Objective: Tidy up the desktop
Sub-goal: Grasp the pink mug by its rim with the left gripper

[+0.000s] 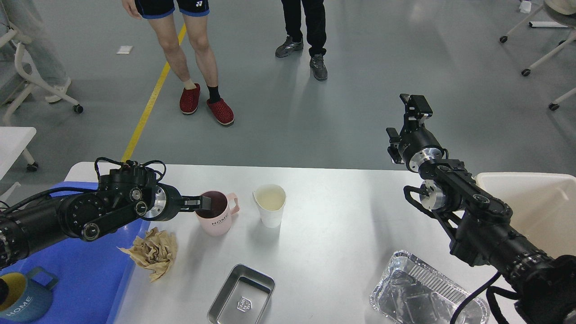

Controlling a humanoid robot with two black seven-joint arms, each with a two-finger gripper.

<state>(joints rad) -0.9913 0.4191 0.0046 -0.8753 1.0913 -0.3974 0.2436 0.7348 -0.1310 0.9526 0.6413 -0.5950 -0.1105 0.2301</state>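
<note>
Left gripper [202, 203] at near rim of pink ceramic mug [217, 218] on white desktop [333, 225]; grip state unclear. Mug lies just right of it. Right gripper [416, 104] raised well apart, open and empty.

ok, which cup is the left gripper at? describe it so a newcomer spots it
On the desktop, look near its left end beside the blue tray. The left gripper sits at the rim of the pink mug. Unlike the handleless white paper cup right of it, it has a handle and reads HOME.
</note>
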